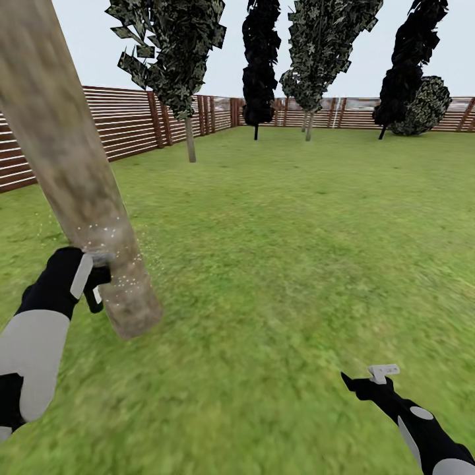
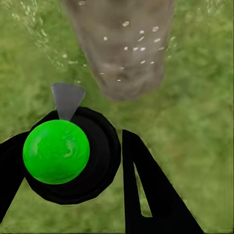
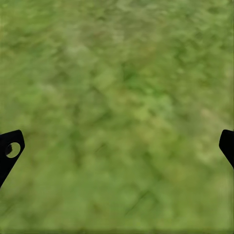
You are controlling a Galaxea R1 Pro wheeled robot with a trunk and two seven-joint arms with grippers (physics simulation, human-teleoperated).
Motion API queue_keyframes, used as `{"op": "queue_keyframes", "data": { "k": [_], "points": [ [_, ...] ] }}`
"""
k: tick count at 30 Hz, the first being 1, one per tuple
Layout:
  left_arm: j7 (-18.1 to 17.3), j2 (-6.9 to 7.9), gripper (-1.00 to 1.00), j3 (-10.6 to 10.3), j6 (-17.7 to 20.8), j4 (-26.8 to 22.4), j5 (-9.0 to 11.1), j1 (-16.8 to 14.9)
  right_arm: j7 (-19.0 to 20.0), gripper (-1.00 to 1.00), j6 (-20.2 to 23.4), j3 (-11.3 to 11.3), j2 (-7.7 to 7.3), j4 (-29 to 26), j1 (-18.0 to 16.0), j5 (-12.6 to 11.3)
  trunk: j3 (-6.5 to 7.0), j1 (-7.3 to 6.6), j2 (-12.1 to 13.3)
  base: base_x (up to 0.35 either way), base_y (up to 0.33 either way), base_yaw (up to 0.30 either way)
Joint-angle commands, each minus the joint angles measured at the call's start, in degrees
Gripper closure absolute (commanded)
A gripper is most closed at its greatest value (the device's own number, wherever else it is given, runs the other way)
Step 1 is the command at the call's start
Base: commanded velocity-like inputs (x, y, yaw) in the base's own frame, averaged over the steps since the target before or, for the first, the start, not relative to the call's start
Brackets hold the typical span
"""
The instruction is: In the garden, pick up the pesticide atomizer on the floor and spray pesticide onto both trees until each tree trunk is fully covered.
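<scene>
**Colours and patterns**

Tree trunk (image 1: 72,171): mottled grey-tan, flecked with white specks. Lawn (image 1: 297,251): blurry green. Fence (image 1: 132,125): brown horizontal slats. Left gripper (image 2: 73,161): black, around a black atomizer (image 2: 73,153) with bright green top. Right gripper (image 1: 369,382): black.

Left wrist view, seen along the gripper.

- Left gripper (image 2: 73,161): black fingers (image 2: 146,185) either side of a round black object, closed against it.
- Bottle (image 2: 92,170): dark, round as seen end-on, with a bright green glossy cap (image 2: 56,151) facing the camera. Grey wedge-shaped nozzle (image 2: 67,99) projecting from the far side, aimed toward the trunk.
- Tree trunk (image 2: 122,44): thick, mottled grey-tan, just beyond the nozzle. Flecked with small white droplets (image 2: 141,39) across the face.
- Grass (image 2: 195,107): blurry green, all around the trunk and under the gripper. Faint pale specks over the grass near the trunk's sides.
</scene>
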Motion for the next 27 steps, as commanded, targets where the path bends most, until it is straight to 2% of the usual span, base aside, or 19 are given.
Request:
{"op": "queue_keyframes", "data": {
  "k": [1, 3, 6, 11, 12, 14, 16, 18, 20, 21, 22, 23, 24, 25, 27],
  "points": [
    [-0.06, -0.01, 1.0, 0.0, -0.14, 0.01, -0.06, 1.21, 0.0, -1.0, 0.0, 0.03, 0.0, 0.0, 0.0, 0.03, 0.01, -0.01, 0.0, 0.0, 0.0, 0.0],
    [-0.22, -0.3, 1.0, 0.16, -0.67, 0.08, 0.05, 4.97, 0.0, -1.0, 0.0, 0.02, 0.0, 0.0, 0.0, 0.0, 0.01, -0.01, 0.0, 0.0, 0.0, 0.0],
    [-0.44, -0.51, 1.0, 0.19, -0.97, 0.15, 0.09, 9.0, 0.0, -1.0, 0.0, 0.0, 0.0, 0.02, 0.0, 0.01, 0.01, -0.01, 0.0, 0.0, 0.0, 0.0],
    [-0.52, -0.85, 1.0, 0.2, -3.8, 0.3, 0.01, 15.15, -1.7, -1.0, 0.1, 0.0, 0.01, -0.05, 0.0, 0.08, 0.01, -0.01, 0.0, 0.0, 0.0, 0.0],
    [-0.57, -0.87, 1.0, 0.2, -5.53, 0.49, -0.04, 16.59, -2.15, -1.0, 0.15, 0.05, 0.0, -0.06, 0.0, 0.08, 0.01, -0.01, 0.0, 0.0, 0.0, 0.0],
    [-1.47, -0.79, 1.0, -1.43, -9.3, 0.57, -0.22, 18.44, -2.2, -1.0, 0.17, 0.19, 0.03, -0.05, 0.0, 0.06, 0.01, -0.01, 0.0, 0.0, 0.0, 0.0],
    [-4.77, -0.5, 1.0, -5.52, -10.27, 0.59, -0.44, 19.0, -2.09, -1.0, 0.17, 0.35, 0.38, 0.0, 0.0, 0.02, 0.01, -0.01, 0.0, 0.0, 0.0, 0.0],
    [-11.02, -0.22, 1.0, -13.72, -11.7, 0.56, -0.99, 21.1, -1.76, -1.0, 0.18, 0.7, 1.67, 0.01, 0.0, -0.08, 0.01, -0.01, 0.0, 0.0, 0.0, 0.0],
    [-16.06, -0.06, 1.0, -20.57, -17.52, 0.99, -3.07, 22.53, 0.23, -1.0, 0.18, 3.05, 3.72, -0.52, -0.02, -0.03, 0.01, -0.01, 0.0, 0.0, 0.0, 0.0],
    [-19.21, -0.04, 1.0, -22.7, -20.46, 2.01, -4.41, 23.37, 1.43, -1.0, 0.18, 5.33, 4.26, -1.37, -0.04, -0.03, 0.01, -0.01, 0.0, 0.0, 0.0, 0.0],
    [-25.61, -0.02, 1.0, -25.17, -23.94, 3.74, -7.1, 24.1, 3.39, -1.0, 0.29, 9.63, 4.83, -4.44, -0.05, -0.09, 0.01, -0.01, 0.0, 0.0, 0.0, 0.0],
    [-30.56, -0.01, 1.0, -27.06, -26.62, 4.95, -9.89, 24.79, 5.16, -1.0, 0.41, 12.69, 5.26, -7.28, -0.02, -0.13, 0.01, -0.01, 0.0, 0.0, 0.0, 0.0],
    [-36.77, -0.01, 1.0, -28.88, -31.04, 6.01, -14.24, 25.6, 8.41, -1.0, 0.52, 16.17, 5.68, -10.61, -0.05, -0.16, 0.01, -0.01, 0.0, 0.0, 0.0, 0.0],
    [-41.29, -0.06, 1.0, -29.53, -34.54, 6.77, -17.16, 25.88, 11.21, -1.0, 0.62, 18.26, 5.82, -12.88, -0.07, -0.17, 0.01, -0.01, 0.0, 0.0, 0.0, 0.0],
    [-49.83, -0.34, 1.0, -30.09, -38.83, 7.72, -20.96, 26.12, 16.19, -1.0, 1.37, 21.05, 5.95, -18.33, -0.08, -0.18, 0.01, -0.01, 0.0, 0.0, 0.0, 0.0]
  ]
}}
